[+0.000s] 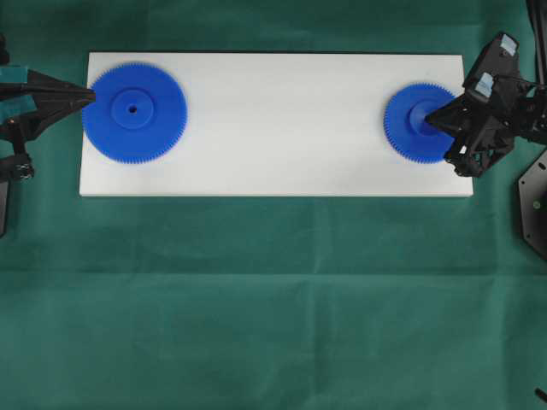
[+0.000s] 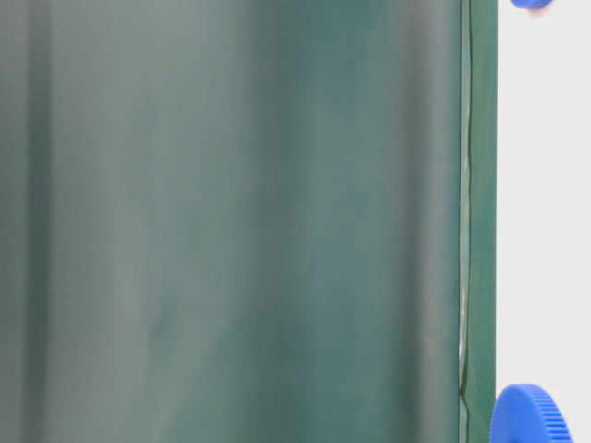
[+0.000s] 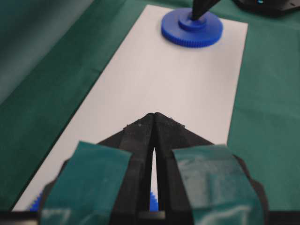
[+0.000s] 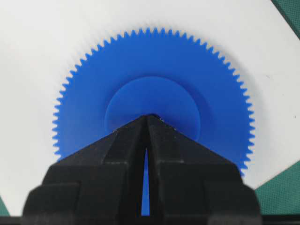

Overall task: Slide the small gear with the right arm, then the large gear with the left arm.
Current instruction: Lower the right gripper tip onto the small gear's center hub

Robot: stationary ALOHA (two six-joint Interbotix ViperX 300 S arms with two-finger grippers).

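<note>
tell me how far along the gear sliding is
Nothing looks done: both gears sit at opposite ends of the white board. In hand: the shut right pincer tip is on the small gear hub. Left: the large gear, shut left pincer at its rim.

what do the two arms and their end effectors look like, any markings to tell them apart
Both are black arms ending in pointed two-finger end effectors. The left end effector has teal tape patches on its fingers. The right end effector is plain matte black, and the right arm carries small pale blue-white tags on its body.
</note>
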